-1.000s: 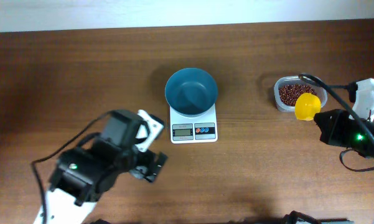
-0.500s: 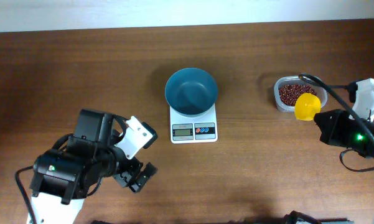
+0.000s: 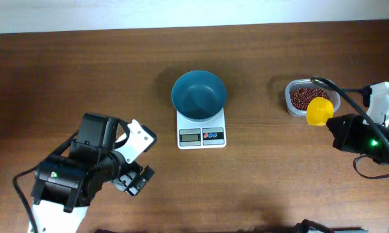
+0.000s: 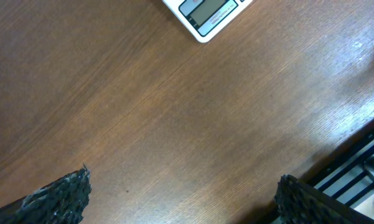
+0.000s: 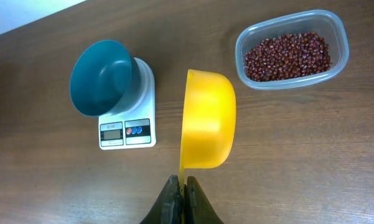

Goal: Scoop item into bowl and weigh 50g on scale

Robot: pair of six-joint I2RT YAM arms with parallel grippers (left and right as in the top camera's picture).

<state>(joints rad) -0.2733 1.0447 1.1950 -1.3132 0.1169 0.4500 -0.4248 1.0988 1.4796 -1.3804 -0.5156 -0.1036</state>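
Note:
The teal bowl (image 3: 199, 95) stands empty on the white scale (image 3: 201, 134) at the table's middle; both show in the right wrist view, bowl (image 5: 102, 77) and scale (image 5: 127, 131). The red-brown beans (image 3: 302, 98) lie in a clear tub (image 3: 292, 85) at the right, also in the right wrist view (image 5: 287, 54). My right gripper (image 5: 182, 186) is shut on the handle of a yellow scoop (image 5: 206, 119), held just in front of the tub (image 3: 319, 110). My left gripper (image 3: 134, 180) is open and empty over bare wood at the lower left; only the scale's corner (image 4: 206, 17) shows in its wrist view.
The table's front edge and dark frame parts (image 4: 355, 168) lie close to my left gripper. A black cable (image 3: 343, 92) runs from the right arm over the tub's right side. The pale wall strip (image 3: 181, 13) borders the far table edge.
My left arm has drawn back to the left and toward the table's front, away from the scale. The right arm and scoop have not moved.

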